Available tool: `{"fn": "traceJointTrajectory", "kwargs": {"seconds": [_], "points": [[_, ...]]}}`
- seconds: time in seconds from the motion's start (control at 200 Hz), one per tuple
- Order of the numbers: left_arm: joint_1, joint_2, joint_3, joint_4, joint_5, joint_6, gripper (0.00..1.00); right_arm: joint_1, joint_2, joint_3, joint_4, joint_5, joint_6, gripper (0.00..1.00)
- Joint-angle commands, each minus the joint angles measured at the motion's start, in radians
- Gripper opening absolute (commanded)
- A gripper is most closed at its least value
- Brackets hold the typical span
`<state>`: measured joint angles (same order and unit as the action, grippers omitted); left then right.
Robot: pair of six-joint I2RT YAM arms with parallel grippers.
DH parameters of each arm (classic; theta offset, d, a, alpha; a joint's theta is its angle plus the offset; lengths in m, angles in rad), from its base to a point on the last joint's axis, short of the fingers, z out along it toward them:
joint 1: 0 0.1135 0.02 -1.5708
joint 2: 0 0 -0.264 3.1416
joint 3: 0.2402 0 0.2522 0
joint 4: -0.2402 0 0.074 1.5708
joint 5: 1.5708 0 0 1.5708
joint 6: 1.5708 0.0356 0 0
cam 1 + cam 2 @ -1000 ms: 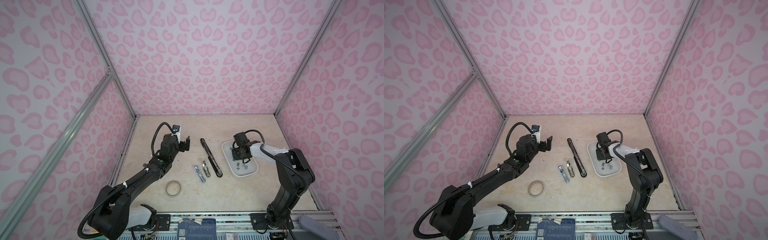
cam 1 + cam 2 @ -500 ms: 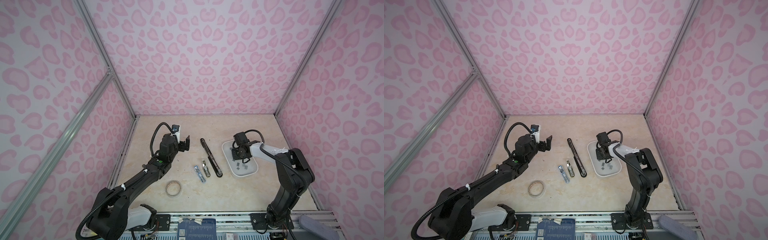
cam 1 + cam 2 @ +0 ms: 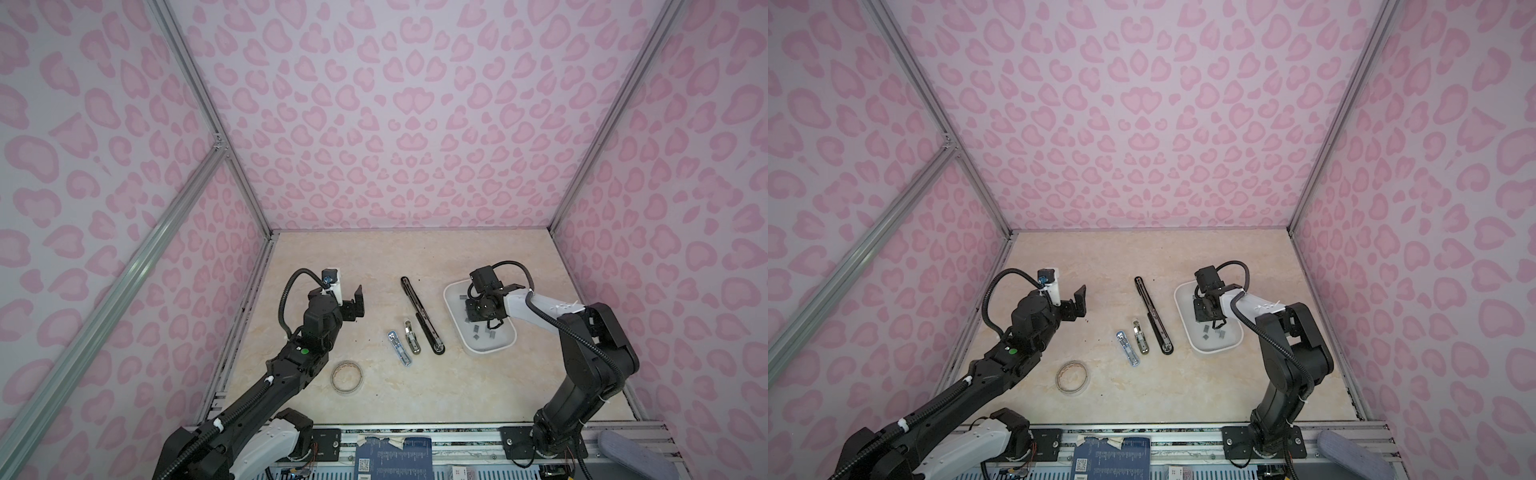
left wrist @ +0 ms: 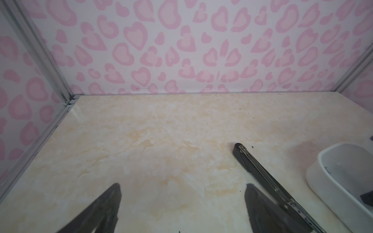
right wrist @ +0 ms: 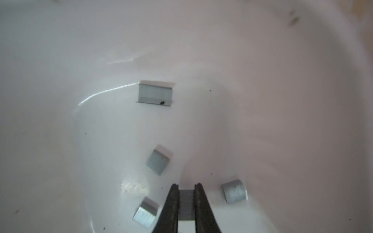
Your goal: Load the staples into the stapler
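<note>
The staples are short grey metal strips scattered in a white tray. My right gripper points down into the tray and is shut on one strip, whose grey face shows between the two fingers. A long black stapler lies opened flat left of the tray. Two small staplers, one silver-blue and one brass-coloured, lie beside it. My left gripper hovers open over bare table left of the black stapler, holding nothing.
A roll of tape lies near the front, beside the left arm. Pink patterned walls close in the table on three sides. In the left wrist view the tray's rim stands just right of the black stapler.
The right gripper's jaws have closed in on a staple strip in the tray. The left arm has shifted only slightly and stays open.
</note>
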<state>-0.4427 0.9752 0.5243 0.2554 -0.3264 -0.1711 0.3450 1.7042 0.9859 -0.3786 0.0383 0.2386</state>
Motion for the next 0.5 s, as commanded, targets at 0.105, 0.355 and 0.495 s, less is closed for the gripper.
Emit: {"fn": "traceJointTrajectory", "kwargs": {"seconds": [0.105,0.355,0.495], "points": [[0.073,0.001,0.013,-0.124,0.002,-0.110,0.96,0.002,-0.099,-0.034,0.012,0.046,0.020,0.12],[0.151,0.011,-0.018,-0.133,0.095,-0.201,0.96,0.064,-0.277,-0.075,-0.012,0.072,0.034,0.10],[0.149,0.013,-0.059,0.009,0.360,-0.182,0.96,0.154,-0.348,-0.065,-0.030,0.088,0.050,0.09]]}}
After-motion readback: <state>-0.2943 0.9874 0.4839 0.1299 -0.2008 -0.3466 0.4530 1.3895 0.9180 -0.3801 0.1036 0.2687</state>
